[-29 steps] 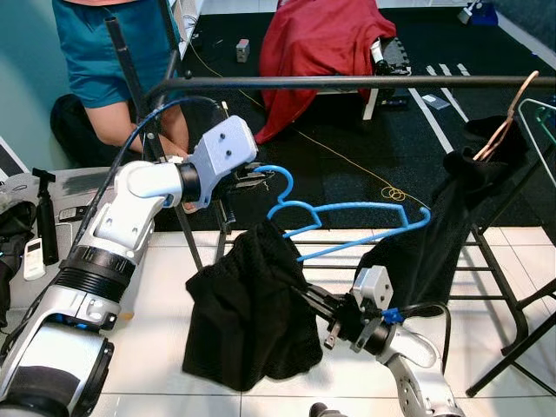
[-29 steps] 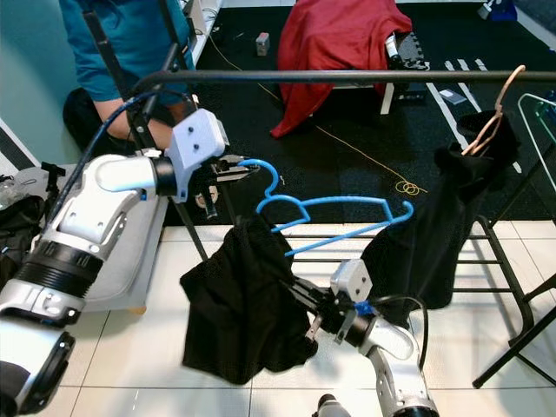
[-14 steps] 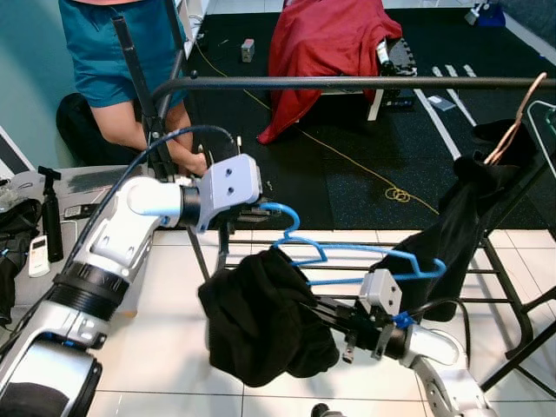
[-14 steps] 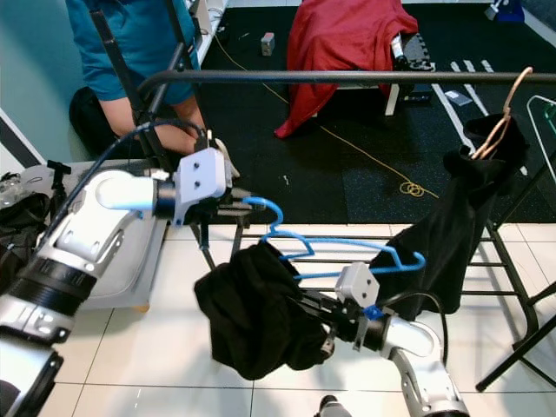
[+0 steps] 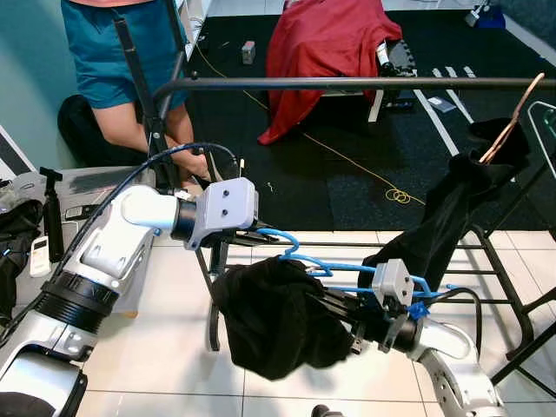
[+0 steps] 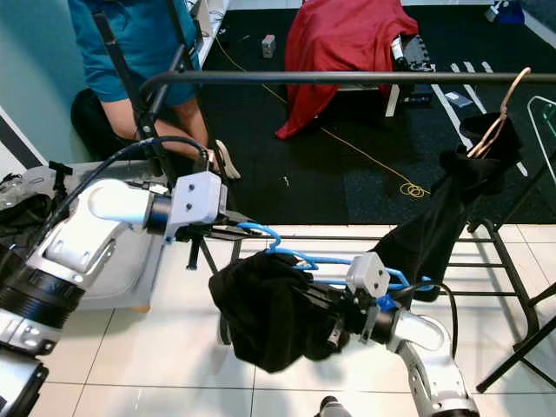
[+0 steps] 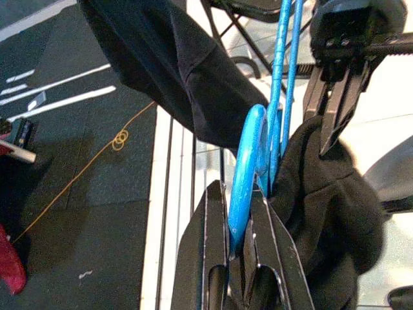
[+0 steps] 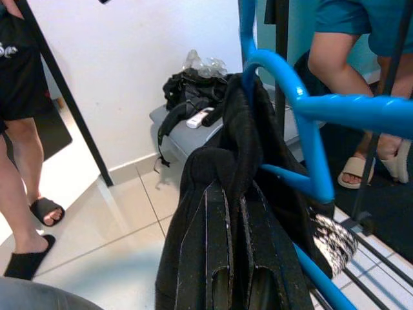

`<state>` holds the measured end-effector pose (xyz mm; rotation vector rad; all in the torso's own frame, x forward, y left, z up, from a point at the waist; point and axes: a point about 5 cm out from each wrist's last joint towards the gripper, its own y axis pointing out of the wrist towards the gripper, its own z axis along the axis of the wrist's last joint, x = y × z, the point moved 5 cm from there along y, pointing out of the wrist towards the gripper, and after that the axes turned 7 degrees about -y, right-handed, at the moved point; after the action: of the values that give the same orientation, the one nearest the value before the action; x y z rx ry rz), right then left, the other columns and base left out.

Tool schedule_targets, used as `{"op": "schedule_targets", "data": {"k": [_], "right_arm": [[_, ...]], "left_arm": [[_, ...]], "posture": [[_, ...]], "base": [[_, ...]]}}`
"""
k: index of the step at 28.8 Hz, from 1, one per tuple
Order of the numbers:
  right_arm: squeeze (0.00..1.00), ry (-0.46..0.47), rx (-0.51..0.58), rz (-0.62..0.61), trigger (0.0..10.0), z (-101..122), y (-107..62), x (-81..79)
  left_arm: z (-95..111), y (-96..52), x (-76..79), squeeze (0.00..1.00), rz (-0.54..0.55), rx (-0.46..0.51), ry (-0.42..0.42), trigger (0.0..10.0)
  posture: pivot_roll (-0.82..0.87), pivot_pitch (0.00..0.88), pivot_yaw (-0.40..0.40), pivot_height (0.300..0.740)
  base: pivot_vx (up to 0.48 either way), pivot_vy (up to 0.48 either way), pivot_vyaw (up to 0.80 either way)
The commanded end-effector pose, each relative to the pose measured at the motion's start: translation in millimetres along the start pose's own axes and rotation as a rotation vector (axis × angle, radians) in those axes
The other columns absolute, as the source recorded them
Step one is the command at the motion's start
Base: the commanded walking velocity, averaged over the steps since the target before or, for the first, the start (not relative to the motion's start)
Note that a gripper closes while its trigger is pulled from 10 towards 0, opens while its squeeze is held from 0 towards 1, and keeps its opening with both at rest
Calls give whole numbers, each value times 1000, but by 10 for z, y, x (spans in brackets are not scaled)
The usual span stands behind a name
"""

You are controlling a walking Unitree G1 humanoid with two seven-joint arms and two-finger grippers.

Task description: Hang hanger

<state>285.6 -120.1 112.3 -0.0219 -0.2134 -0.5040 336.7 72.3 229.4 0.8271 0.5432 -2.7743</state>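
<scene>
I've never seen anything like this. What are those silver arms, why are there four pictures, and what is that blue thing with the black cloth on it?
It is a humanoid robot. The two wide pictures come from cameras on its head, looking down past its silver arms. The two close pictures come from a camera on each wrist, looking along that arm's black fingers.

The left gripper is shut on the hook of a blue hanger. A black garment hangs bunched on the hanger, and the right gripper is shut on that cloth. Above runs the black rail of a clothes rack, where another dark garment hangs. The blue hanger is below the rail, not yet hooked on. A person stands behind the rack.
</scene>
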Motion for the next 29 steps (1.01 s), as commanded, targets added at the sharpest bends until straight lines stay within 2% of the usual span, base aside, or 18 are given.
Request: {"op": "schedule_targets", "data": {"k": [1, 2, 3, 5, 6, 8, 9, 10, 14, 15, 17, 19, 20, 21, 25, 26, 28, 29], "right_arm": [[0, -19, 59, 24, 2902, 124, 68, -40], [173, 8, 87, 25, 6549, 138, 94, -63], [706, 15, 113, 9, 10000, 157, 116, -64], [706, 15, 113, 9, 10000, 157, 116, -64], [957, 35, 136, -3, 10000, 170, 132, -66], [957, 35, 136, -3, 10000, 170, 132, -66], [1000, 49, 148, -15, 10000, 165, 144, -74], [431, 42, 132, -23, 10000, 110, 154, -100], [431, 32, 109, -25, 10000, 48, 161, -136], [0, 55, 100, -15, 10000, 14, 159, -179], [0, 55, 100, -15, 10000, 14, 159, -179], [0, 193, 0, -36, 10000, -224, 125, -273], [0, 193, 0, -36, 10000, -224, 125, -273], [0, 249, -74, -108, 10000, -396, 88, -269], [0, 278, -123, -161, 10000, -508, 57, -261], [0, 337, -170, -321, 10000, -646, 7, -138], [0, 337, -170, -321, 10000, -646, 7, -138], [0, 360, -246, -530, 10000, -829, -97, 29]], "left_arm": [[-95, 12, 22, 0, -1, -41, -14, 0], [-58, 16, -17, 0, 21, -26, -23, 0], [-24, 11, -72, 0, 53, -13, -30, 0], [-24, 11, -72, 0, 53, -13, -30, 0], [14, 0, -131, 0, 85, 7, -38, 0], [14, 0, -131, 0, 85, 7, -38, 0], [72, -20, -213, 0, 127, 36, -50, 0], [131, -52, -310, 0, 176, 66, -69, 0], [186, -88, -401, 0, 223, 96, -88, 0], [187, -104, -426, 0, 238, 100, -92, 0], [187, -104, -426, 0, 238, 100, -92, 0], [189, -134, -469, 0, 266, 110, -99, 0], [189, -134, -469, 0, 266, 110, -99, 0], [209, -154, -510, 0, 294, 123, -97, 0], [224, -166, -535, 0, 313, 132, -95, 0], [245, -189, -577, 0, 338, 145, -94, 0], [245, -189, -577, 0, 338, 145, -94, 0], [292, -217, -634, 0, 361, 170, -102, 0]], "posture": [[-58, 170, 52, 740], [-56, 171, 53, 740], [-56, 171, 53, 740], [-56, 171, 53, 740], [-59, 171, 54, 740], [-59, 171, 54, 740], [-58, 170, 52, 740], [-54, 166, 52, 740], [-54, 166, 52, 740], [-56, 161, 53, 740], [-56, 161, 53, 740], [-54, 155, 47, 740], [-54, 155, 47, 740], [-54, 152, 44, 740], [-54, 152, 44, 740], [-54, 150, 45, 740], [-54, 150, 45, 740], [-55, 147, 47, 740]], "base": [[0, 0, 0], [0, 0, 0], [0, 0, 0], [0, 0, 0], [0, 0, 0], [0, 0, 0], [0, 0, 0], [0, 0, 0], [0, 0, 0], [0, 0, 0], [0, 0, 0], [0, 0, 0], [0, 0, 0], [0, 0, 0], [0, 0, 0], [0, 0, 0], [0, 0, 0], [0, 0, 0]]}}
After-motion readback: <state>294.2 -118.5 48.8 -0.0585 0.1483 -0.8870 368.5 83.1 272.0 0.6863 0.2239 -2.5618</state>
